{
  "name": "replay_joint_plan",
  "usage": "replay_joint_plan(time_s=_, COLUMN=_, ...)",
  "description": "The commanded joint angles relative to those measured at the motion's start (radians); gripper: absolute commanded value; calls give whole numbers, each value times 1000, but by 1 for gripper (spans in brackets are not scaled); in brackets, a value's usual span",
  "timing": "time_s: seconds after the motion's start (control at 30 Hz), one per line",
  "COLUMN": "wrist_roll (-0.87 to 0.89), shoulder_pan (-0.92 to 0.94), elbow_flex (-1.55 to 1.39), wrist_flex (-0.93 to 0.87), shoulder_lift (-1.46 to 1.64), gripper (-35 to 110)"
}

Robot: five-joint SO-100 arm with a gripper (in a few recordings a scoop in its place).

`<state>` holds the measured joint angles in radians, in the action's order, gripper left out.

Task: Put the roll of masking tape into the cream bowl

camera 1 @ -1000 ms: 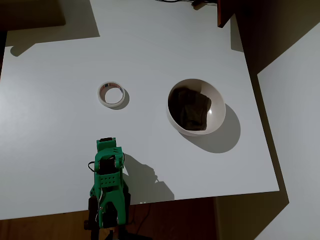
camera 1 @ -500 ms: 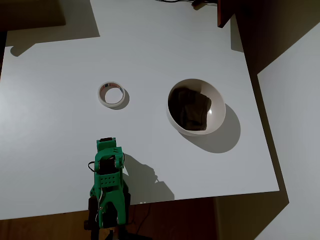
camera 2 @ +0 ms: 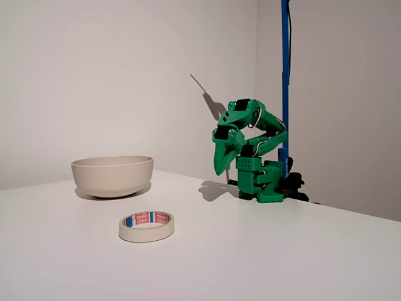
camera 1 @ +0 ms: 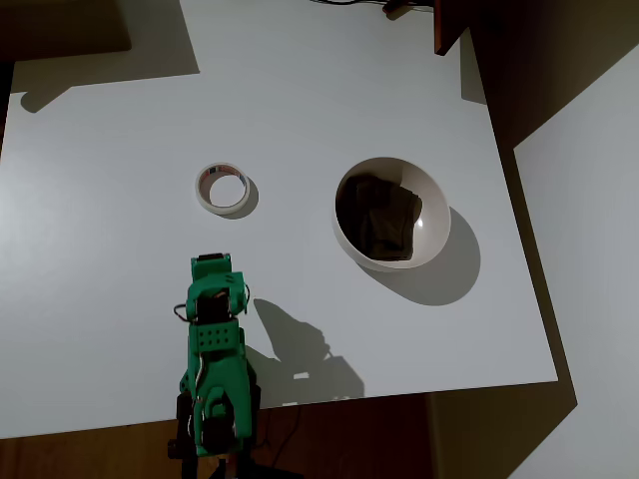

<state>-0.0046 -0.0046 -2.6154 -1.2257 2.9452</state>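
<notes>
The roll of masking tape (camera 1: 224, 207) lies flat on the white table left of centre in the overhead view; in the fixed view the tape (camera 2: 145, 234) shows red and blue print on its core. The cream bowl (camera 1: 431, 218) stands to the right of it, with a dark patch inside; in the fixed view the bowl (camera 2: 113, 176) is behind the tape on the left. My green gripper (camera 2: 220, 169) hangs folded, tip pointing down, jaws together and empty, close to the arm's base. Seen from above, the gripper (camera 1: 212, 273) is well short of the tape.
The arm's base (camera 2: 260, 185) sits at the table's near edge (camera 1: 300, 401) in the overhead view. A blue pole (camera 2: 285, 81) rises behind the base. A dark brown object (camera 1: 449, 28) and a cable lie at the far right corner.
The arm's head has shifted a little toward the tape and its shadow has spread to the right. Tape and bowl have not moved.
</notes>
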Motion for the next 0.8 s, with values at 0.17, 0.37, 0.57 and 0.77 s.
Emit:
replay_joint_plan(time_s=0.17, wrist_roll=49, shoulder_pan=89, elbow_flex=571, wrist_flex=-37, shoulder_lift=-597, gripper=-8)
replay_joint_plan(time_s=0.37, wrist_roll=71, shoulder_pan=138, elbow_flex=838, wrist_flex=-55, shoulder_lift=-934, gripper=-8)
replay_joint_plan(time_s=0.57, wrist_roll=94, shoulder_pan=117, elbow_flex=1025, wrist_flex=-109, shoulder_lift=-1177, gripper=-8)
replay_joint_plan(time_s=0.77, wrist_roll=91, shoulder_pan=63, elbow_flex=1167, wrist_flex=-123, shoulder_lift=-1327, gripper=-7)
